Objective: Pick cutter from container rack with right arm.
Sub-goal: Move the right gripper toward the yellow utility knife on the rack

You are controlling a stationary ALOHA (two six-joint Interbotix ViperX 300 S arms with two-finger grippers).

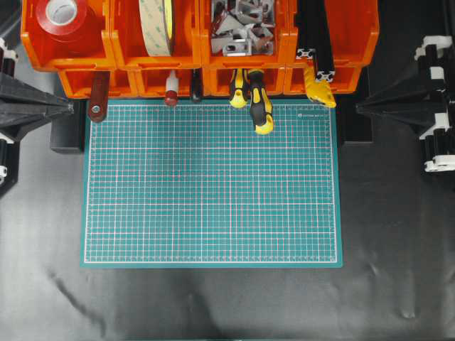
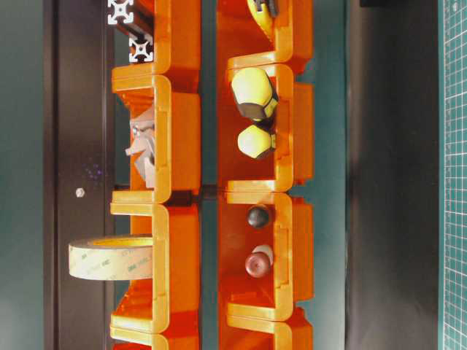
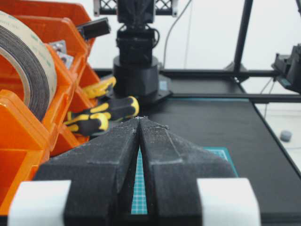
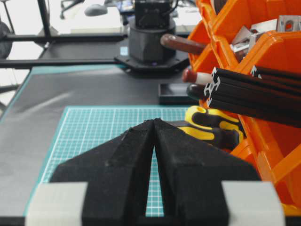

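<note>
The black pointed two-finger right gripper (image 4: 154,121) is sitting closed, tips meeting, holding nothing, and hovering at the right edge of the green gridded cutting mat (image 1: 213,185). The matching black left gripper (image 3: 139,118) is likewise pinched closed and empty (at the mat's opposite edge). Between them at the far side, the two-tier bright orange plastic container rack (image 1: 128,53) is spanning the mat's width. The slim yellow cutter (image 1: 319,87) is poking out of the rack's lower right bin, just beside two yellow-and-black screwdriver handles (image 1: 260,106).
</note>
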